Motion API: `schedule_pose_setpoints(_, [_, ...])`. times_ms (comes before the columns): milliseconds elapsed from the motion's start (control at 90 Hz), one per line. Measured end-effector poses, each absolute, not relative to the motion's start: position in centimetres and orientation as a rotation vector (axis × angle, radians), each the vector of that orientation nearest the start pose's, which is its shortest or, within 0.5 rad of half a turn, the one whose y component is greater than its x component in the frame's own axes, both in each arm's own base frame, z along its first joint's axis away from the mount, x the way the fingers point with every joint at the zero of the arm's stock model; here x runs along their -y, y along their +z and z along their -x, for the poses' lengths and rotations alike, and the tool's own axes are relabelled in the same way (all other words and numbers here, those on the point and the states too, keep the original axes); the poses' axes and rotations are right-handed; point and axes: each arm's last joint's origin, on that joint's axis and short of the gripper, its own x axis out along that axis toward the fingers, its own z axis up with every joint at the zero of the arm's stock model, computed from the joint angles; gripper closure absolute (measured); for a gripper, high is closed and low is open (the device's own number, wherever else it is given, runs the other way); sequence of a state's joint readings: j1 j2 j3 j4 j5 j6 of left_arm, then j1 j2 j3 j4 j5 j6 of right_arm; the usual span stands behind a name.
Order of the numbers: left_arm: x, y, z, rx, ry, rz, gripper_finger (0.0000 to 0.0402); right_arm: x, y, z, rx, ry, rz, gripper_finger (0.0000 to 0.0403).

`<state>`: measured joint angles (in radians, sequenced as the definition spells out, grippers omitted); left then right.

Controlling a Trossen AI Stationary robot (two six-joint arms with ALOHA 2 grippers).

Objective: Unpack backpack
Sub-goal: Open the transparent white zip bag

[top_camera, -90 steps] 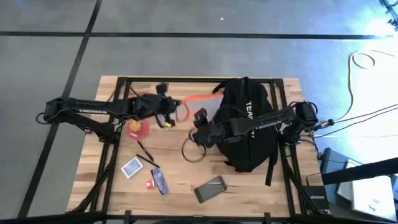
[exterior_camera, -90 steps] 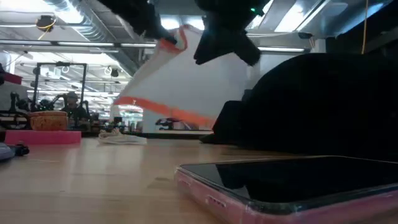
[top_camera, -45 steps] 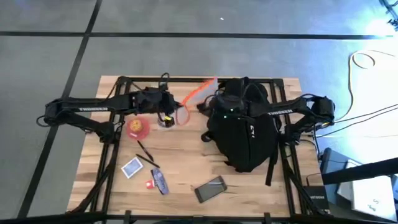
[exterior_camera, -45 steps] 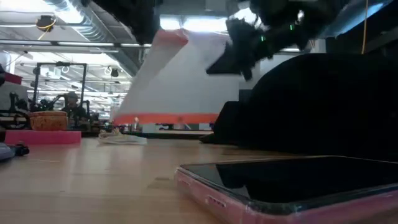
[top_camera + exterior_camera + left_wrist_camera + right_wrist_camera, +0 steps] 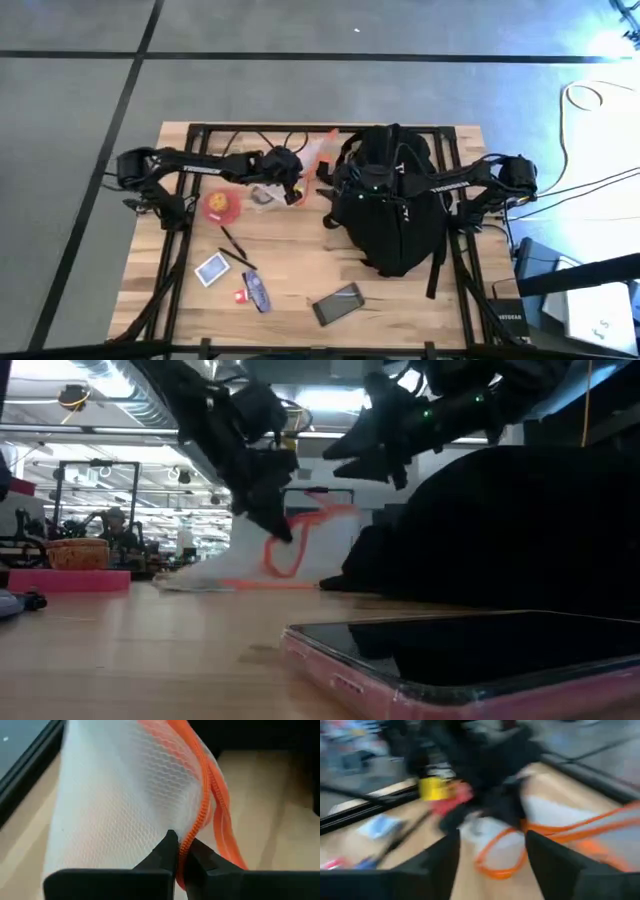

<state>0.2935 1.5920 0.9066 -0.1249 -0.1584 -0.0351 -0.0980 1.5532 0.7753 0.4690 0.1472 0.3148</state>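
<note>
— What has the left tool (image 5: 183, 851) got?

— Its two dark fingers are pinched nearly together on the orange zipper edge of a white mesh pouch (image 5: 115, 805). From above, that tool (image 5: 291, 187) sits at the far middle of the surface (image 5: 290, 255), with the mesh pouch (image 5: 312, 155) running from it toward the backpack.

— And the right tool?

— The right tool (image 5: 340, 180) is spread wide, with nothing between its fingers. It hangs at the left edge of the backpack (image 5: 395, 205), toward its far half, just beside the left tool, with the pouch's orange loop below it.

— Where does the backpack lie?

— On the right half of the surface, directly under the right arm, straps trailing toward the front edge. In the level view the backpack (image 5: 510, 530) fills the right side behind a pink-cased phone (image 5: 470, 660).

— Anything else?

— A deck of cards (image 5: 212, 268), a pen (image 5: 236, 248) and a phone (image 5: 338, 303) lie toward the front.
</note>
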Motion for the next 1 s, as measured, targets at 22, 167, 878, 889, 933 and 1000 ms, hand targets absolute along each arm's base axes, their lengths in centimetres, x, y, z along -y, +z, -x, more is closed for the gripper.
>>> schedule_pose_setpoints(22, [-9.7,18.9,-30.6,-0.799,0.439,0.089,0.0401,3.7,20.8,-32.1,-0.273,-0.322,-0.304,0.0181])
schedule_pose_setpoints(167, [-9.5,19.3,-30.8,-0.758,0.416,0.092,0.0401,3.9,20.2,-31.9,-0.311,-0.412,-0.324,0.0141])
schedule_pose_setpoints(878, [-9.3,20.3,-30.9,-0.69,0.399,0.121,0.0401,2.3,18.7,-34.2,-0.38,-0.325,0.214,0.036])
schedule_pose_setpoints(889, [-9.3,20.3,-30.9,-0.69,0.399,0.121,0.0401,2.3,18.6,-34.3,-0.383,-0.322,0.218,0.0364])
schedule_pose_setpoints(933, [-9.3,20.3,-30.9,-0.686,0.398,0.121,0.0401,2.2,18.6,-34.5,-0.387,-0.313,0.231,0.0379])
schedule_pose_setpoints(1000, [-9.3,20.3,-30.9,-0.687,0.398,0.121,0.0401,2.1,19.3,-34.8,-0.36,-0.309,0.227,0.0395])
